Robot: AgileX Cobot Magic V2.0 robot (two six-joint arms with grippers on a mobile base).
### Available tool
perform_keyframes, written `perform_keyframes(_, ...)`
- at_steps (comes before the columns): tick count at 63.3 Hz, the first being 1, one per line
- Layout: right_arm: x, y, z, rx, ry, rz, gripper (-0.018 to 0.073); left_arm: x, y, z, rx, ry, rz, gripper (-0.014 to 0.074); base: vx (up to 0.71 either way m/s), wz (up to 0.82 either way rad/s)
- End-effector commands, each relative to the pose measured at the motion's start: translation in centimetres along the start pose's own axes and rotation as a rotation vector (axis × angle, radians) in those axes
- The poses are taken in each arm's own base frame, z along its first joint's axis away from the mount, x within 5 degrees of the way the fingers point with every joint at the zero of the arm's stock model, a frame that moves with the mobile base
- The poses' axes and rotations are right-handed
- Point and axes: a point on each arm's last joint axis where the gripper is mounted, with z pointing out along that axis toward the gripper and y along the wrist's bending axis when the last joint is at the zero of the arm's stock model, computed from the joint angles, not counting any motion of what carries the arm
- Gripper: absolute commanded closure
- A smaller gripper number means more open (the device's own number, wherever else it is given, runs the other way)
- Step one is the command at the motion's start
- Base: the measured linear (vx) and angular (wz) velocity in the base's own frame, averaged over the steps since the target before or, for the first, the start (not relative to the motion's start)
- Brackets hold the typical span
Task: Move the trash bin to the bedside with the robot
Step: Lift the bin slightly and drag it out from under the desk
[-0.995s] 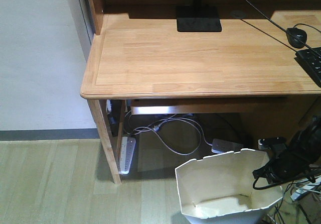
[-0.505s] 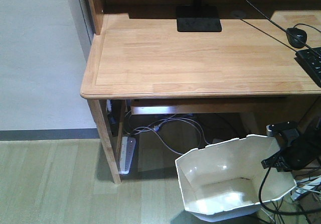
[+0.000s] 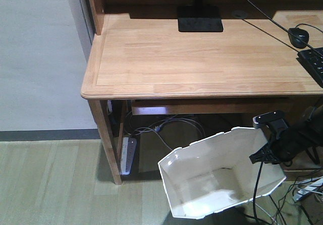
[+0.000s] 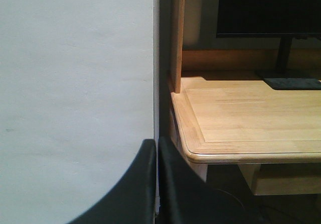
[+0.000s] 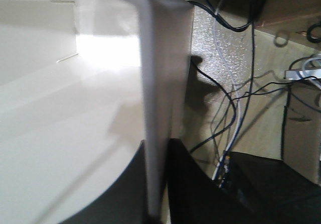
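The white trash bin (image 3: 202, 184) hangs tilted in front of the desk, its cream inside facing up and left. My right gripper (image 3: 262, 157), a black clamp with trailing cable, is shut on the bin's right rim. The right wrist view shows the bin's thin wall (image 5: 155, 83) edge-on between the two black fingers of my right gripper (image 5: 159, 156). My left gripper (image 4: 156, 148) is shut with nothing in it, pointing at the pale wall beside the desk corner. The bedside is out of view.
A light wooden desk (image 3: 192, 58) carries a monitor stand (image 3: 200, 19), a mouse (image 3: 299, 36) and a keyboard (image 3: 313, 63). Under it lie a power strip (image 3: 127, 154) and loose cables (image 3: 171, 126). The desk leg (image 3: 107, 144) stands left of the bin.
The bin has risen off the floor, swung left and tipped further over, carried by my right gripper, which has also moved up and left.
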Motion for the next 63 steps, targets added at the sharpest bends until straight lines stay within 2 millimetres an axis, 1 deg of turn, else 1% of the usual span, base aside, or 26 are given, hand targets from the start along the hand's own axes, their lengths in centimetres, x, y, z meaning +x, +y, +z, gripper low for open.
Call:
perform_keyframes(1,-1.27,-0.11,-2.05,-0.004,-0.070,0.063,0.0562,0.23,0.00,0.07,0.006,-0.053,-0.018,0.0602,0.00,0.00)
perform_keyframes(63,-1.26,-0.07,-2.05,-0.009,-0.069,0.072,0.0562,0.23,0.00,0.07,0.006,-0.053,-0.018,0.0602,0.00,0.00)
